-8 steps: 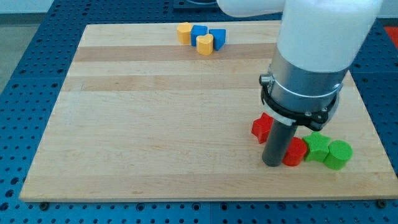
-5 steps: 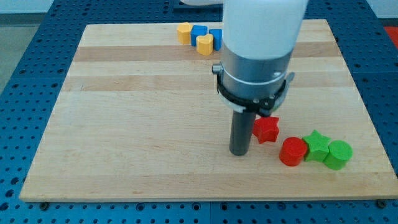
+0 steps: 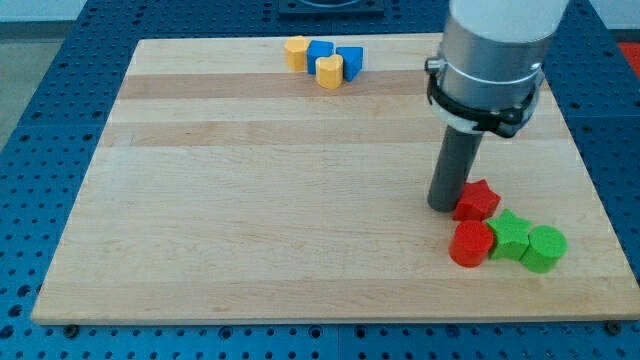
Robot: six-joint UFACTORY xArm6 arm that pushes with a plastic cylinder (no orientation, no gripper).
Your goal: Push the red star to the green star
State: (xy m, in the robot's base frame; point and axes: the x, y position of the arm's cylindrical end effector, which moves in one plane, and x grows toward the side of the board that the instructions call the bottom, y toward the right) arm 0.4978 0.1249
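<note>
The red star point(image 3: 479, 199) lies near the view's lower right, just above and left of the green star point(image 3: 511, 235), close to it or touching. My tip point(image 3: 443, 206) stands against the red star's left side. A red cylinder point(image 3: 469, 244) touches the green star's left side and a green cylinder point(image 3: 545, 248) touches its right side.
A cluster at the view's top holds a yellow block point(image 3: 295, 51), a blue block point(image 3: 319, 50), a blue cube point(image 3: 350, 60) and a yellow heart-shaped block point(image 3: 330, 71). The wooden board point(image 3: 250, 200) rests on a blue perforated table. The board's right edge is near the green cylinder.
My tip moved to the right and up, from left of the red star. The red star slid to the right and now sits next to the green star. The other blocks stayed put.
</note>
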